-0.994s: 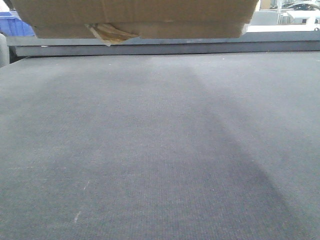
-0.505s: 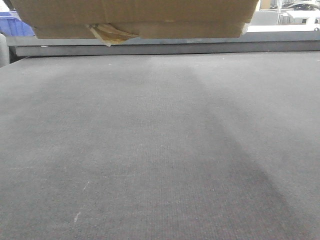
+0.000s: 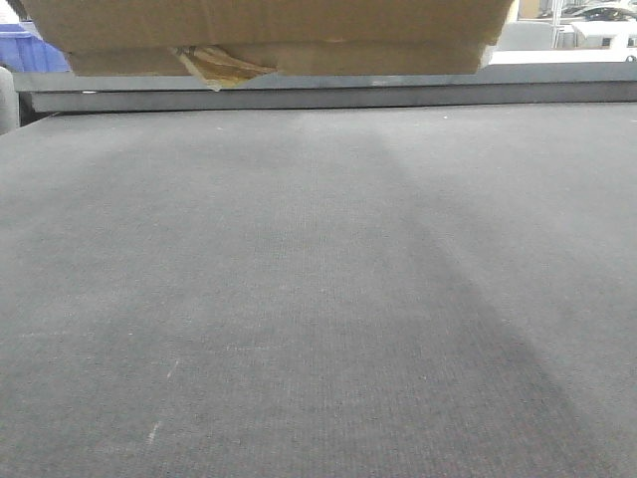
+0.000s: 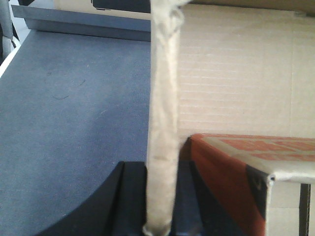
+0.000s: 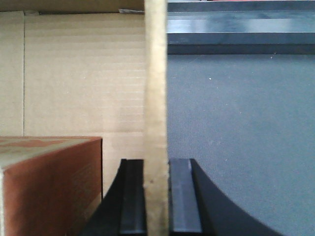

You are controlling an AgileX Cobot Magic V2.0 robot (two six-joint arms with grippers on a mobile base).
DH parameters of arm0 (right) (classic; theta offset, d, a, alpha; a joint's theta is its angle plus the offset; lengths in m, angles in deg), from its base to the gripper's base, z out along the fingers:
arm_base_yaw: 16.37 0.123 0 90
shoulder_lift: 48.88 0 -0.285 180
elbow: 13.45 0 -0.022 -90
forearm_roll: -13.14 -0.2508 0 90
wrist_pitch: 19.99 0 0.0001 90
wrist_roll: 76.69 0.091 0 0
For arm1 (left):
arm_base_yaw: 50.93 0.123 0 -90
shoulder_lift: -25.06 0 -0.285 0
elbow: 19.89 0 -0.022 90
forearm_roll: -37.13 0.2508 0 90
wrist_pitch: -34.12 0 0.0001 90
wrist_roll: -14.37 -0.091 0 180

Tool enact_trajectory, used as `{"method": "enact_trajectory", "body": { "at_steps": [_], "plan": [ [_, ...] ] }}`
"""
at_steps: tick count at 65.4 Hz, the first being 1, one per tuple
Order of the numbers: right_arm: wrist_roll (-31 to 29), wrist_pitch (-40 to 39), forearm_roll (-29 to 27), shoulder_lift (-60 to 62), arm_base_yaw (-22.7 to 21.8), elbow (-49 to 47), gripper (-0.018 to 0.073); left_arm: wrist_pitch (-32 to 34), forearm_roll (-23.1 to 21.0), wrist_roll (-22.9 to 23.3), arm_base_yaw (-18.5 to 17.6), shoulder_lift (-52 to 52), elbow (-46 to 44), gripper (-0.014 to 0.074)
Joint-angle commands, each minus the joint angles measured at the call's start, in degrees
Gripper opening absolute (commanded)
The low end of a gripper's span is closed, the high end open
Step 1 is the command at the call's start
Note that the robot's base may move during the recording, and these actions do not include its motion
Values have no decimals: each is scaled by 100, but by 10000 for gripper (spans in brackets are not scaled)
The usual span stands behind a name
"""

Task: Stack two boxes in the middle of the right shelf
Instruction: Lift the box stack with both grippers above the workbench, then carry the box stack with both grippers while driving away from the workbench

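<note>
The large box (image 3: 269,25) had hardly budged above the tabletop (image 3: 318,299). The left claw (image 4: 158,196) and right claw (image 5: 156,196) clamped its walls, and stacking looked no nearer.

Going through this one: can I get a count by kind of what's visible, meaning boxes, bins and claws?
cardboard boxes: 2 (large box, flat box)
blue bin: 1
claws: 2 (left claw, right claw, each shut on the large box's wall)
total: 5
</note>
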Motion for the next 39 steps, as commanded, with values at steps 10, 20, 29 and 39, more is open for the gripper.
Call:
{"method": "enact_trajectory", "body": {
  "at_steps": [10,20,29,39],
  "plan": [
    [19,-180,249,41,-13,-80,-153,202,253,67,10,-89,-66,-111],
    [19,-199,249,41,-13,-80,-153,202,253,67,10,-89,-66,-111],
    [19,-214,249,41,-13,-80,-153,202,253,67,10,-89,-66,-111],
    [19,-214,249,41,-13,-80,-153,202,253,67,10,-89,-66,-111]
  ]
}}
